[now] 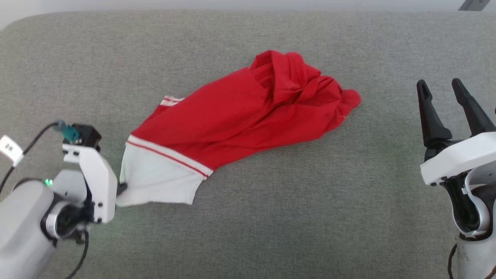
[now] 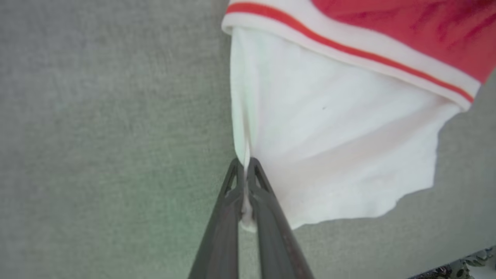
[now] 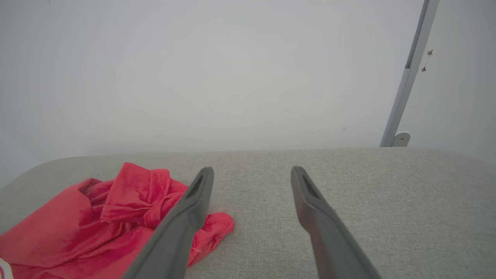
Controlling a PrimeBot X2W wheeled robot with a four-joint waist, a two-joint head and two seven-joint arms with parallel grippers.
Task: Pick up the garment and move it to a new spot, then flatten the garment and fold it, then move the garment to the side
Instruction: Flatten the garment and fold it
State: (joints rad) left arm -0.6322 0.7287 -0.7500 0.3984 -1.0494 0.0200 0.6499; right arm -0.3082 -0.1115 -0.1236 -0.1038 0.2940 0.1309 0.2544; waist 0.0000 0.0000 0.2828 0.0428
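Note:
The garment (image 1: 240, 116) lies crumpled across the middle of the grey padded surface: a red body bunched at the far right, and a white sleeve panel (image 2: 333, 139) with red-and-white striped trim at the near left. My left gripper (image 2: 245, 162) is shut on the white sleeve's left edge, cloth pinched between its dark fingers; in the head view its white wrist housing (image 1: 97, 182) sits against that edge. My right gripper (image 1: 441, 87) stands open at the far right, apart from the garment (image 3: 116, 217), nothing between its fingers (image 3: 197, 193).
The grey fabric surface (image 1: 271, 217) spreads wide on all sides of the garment. Behind it is a pale wall with a metal rail (image 3: 409, 73) at the right. The surface's rounded far corner (image 1: 23, 19) shows at the upper left.

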